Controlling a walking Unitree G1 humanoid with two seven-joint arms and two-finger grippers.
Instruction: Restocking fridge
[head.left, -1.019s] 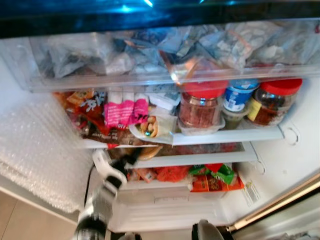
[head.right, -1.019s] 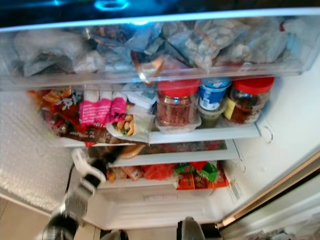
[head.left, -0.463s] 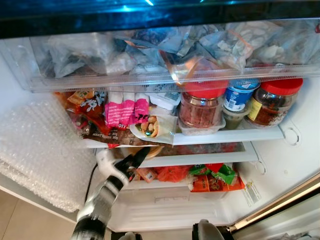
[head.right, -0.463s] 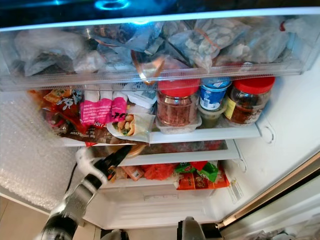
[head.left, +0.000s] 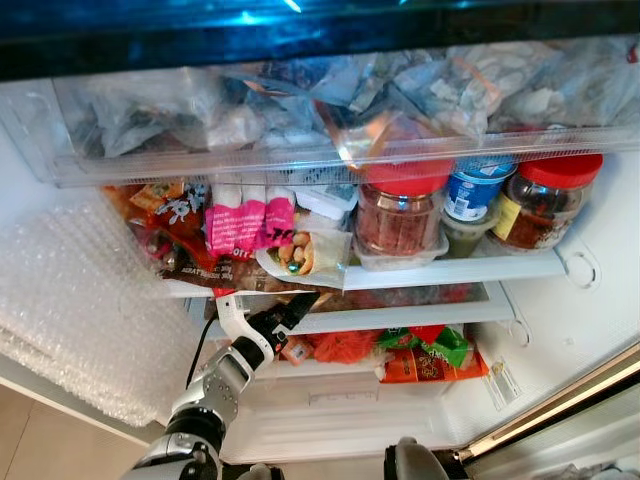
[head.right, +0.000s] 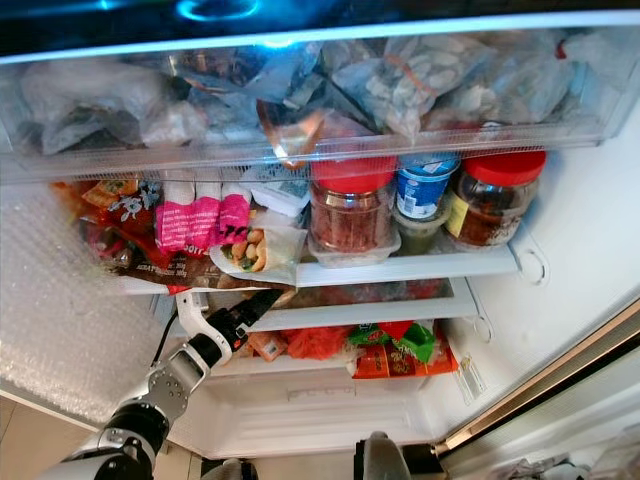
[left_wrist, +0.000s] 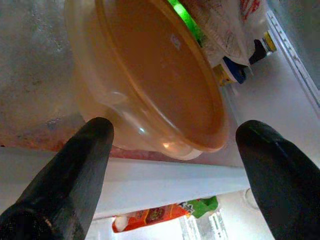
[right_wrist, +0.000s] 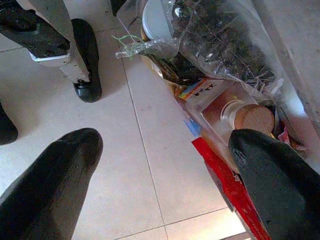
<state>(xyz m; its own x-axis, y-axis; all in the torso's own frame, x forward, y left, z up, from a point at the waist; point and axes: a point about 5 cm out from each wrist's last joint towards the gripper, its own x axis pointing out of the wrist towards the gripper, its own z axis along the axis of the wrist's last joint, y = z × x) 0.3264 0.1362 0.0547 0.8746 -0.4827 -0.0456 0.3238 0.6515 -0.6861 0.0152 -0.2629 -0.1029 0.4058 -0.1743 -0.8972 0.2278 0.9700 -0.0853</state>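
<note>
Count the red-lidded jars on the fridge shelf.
2. One red-lidded jar stands mid-shelf under the drawer; the other is at the shelf's right end, with a blue-lidded tub between. More may hide behind.

drawer (head.left: 300, 160) above jars (head.left: 400, 215) | packets (head.left: 430, 355) on lower shelf (head.left: 400, 320)

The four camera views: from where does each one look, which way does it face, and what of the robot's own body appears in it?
Left eye view: from the head, facing the open fridge shelves; the left gripper reaches in.
Right eye view: the same scene from the other eye, sharing the red-lid jar.
Left wrist view: on the left wrist, looking along its open fingers at a tan lidded tub on a shelf.
Right wrist view: on the right wrist, facing down at the tiled floor and bagged groceries, past its open fingers.
</note>
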